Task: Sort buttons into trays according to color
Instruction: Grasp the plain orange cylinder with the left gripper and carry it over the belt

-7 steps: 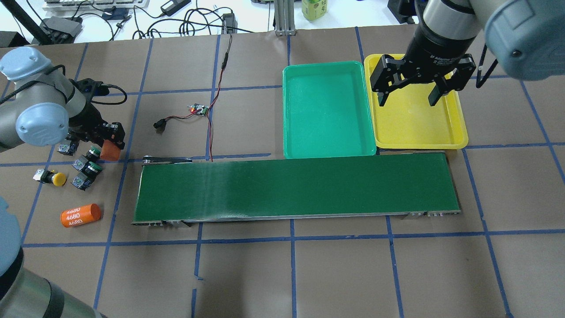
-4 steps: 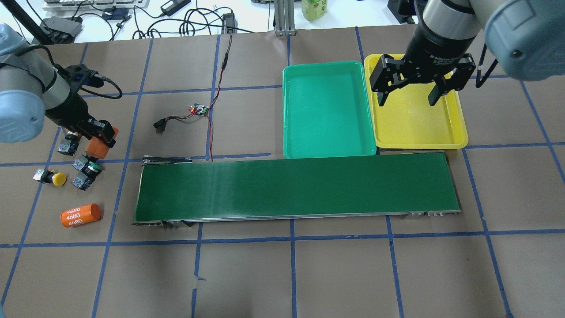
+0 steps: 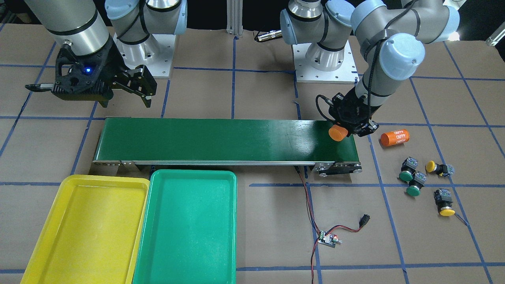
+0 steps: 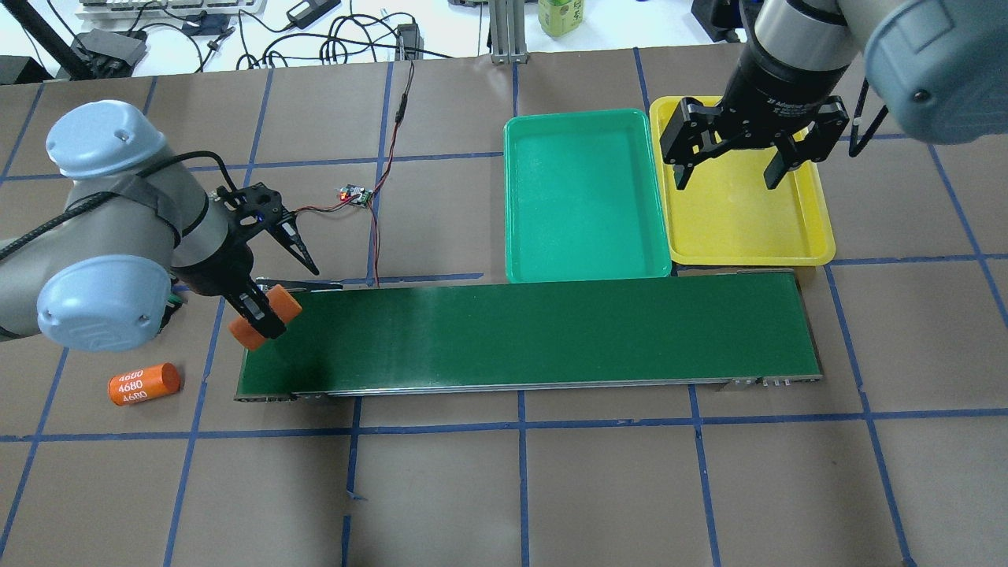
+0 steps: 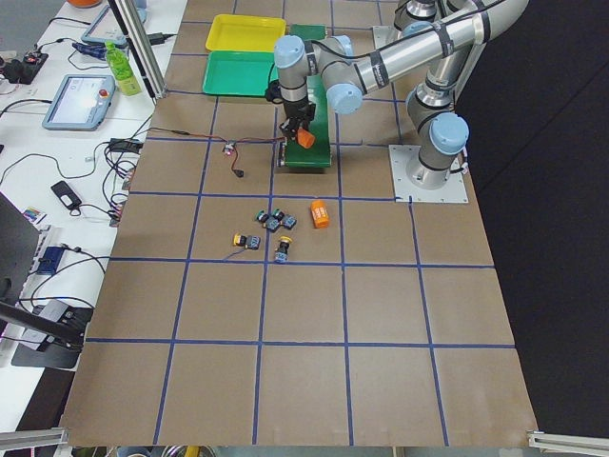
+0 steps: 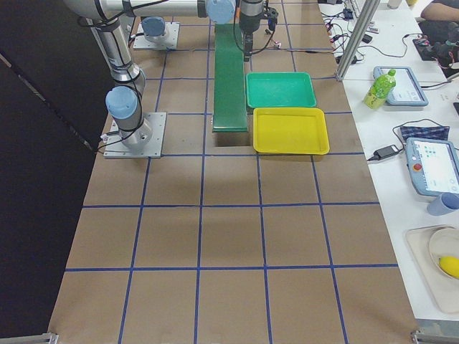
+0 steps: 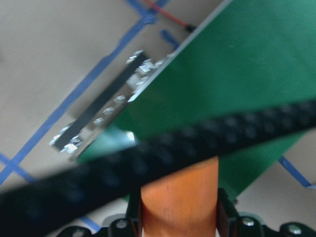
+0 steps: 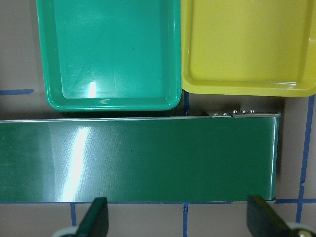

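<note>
Brown-papered worktop (image 3: 260, 98) with a blue tape grid, dark-green conveyor belt (image 3: 221, 140) running across it. Left end effector (image 3: 346, 127) is pinching an orange cylinder (image 3: 337, 133) over the belt end on the left arm's side; can't tell if the cylinder touches the belt. Right end effector (image 4: 728, 177) is spread wide with nothing in it, hanging high near the other belt end. Yellow tray (image 3: 102, 179) and green tray (image 3: 193, 173) sit side by side against that end, on the operators' side. All four buttons lie on the worktop past the left-arm belt end, well apart from the trays: green button (image 3: 405, 175) just beside second green button (image 3: 413, 191), yellow button (image 3: 431, 165) near them, second yellow button (image 3: 447, 212) closer to the operators. Second orange cylinder (image 3: 394, 137) lies on its side between belt end and buttons.
</note>
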Available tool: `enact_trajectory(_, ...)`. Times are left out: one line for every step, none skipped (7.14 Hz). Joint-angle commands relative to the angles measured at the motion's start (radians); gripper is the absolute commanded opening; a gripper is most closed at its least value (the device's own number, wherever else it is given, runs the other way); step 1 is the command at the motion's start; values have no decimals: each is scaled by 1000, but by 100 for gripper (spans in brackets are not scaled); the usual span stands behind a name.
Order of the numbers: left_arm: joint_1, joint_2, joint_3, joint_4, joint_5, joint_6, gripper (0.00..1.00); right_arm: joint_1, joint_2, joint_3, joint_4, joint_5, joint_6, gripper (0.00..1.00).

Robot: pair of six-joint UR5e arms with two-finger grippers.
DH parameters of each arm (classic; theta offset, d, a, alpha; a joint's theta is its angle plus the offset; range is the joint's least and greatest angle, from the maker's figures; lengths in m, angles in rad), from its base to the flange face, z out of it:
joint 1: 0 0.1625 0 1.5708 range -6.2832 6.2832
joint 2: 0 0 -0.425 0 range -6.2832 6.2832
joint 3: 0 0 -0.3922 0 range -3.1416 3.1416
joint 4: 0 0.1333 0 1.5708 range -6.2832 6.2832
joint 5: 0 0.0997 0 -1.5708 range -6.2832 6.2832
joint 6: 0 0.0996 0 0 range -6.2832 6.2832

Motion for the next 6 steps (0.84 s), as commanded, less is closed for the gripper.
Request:
enact_trajectory(-26,10,-58,57,-1,217,0,-3,0,-1,0,-2,-1,100)
enact_trajectory(-23,-7,-90,138,-1,286,0,-3,0,-1,0,-2,-1,100)
enact_trajectory(-23,-14,-133,209,-5,305,1,-3,0,-1,0,-2,-1,100)
enact_trajectory(-23,-17,-154,234,-2,294,48,-5,0,-1,0,-2,-1,100)
enact_trajectory(-23,-14,-155,237,-7,285,99,-5,0,-1,0,-2,-1,100)
enact_trajectory(-22,2,-149,242,-13,261,100,-5,2,-1,0,-2,-1,100)
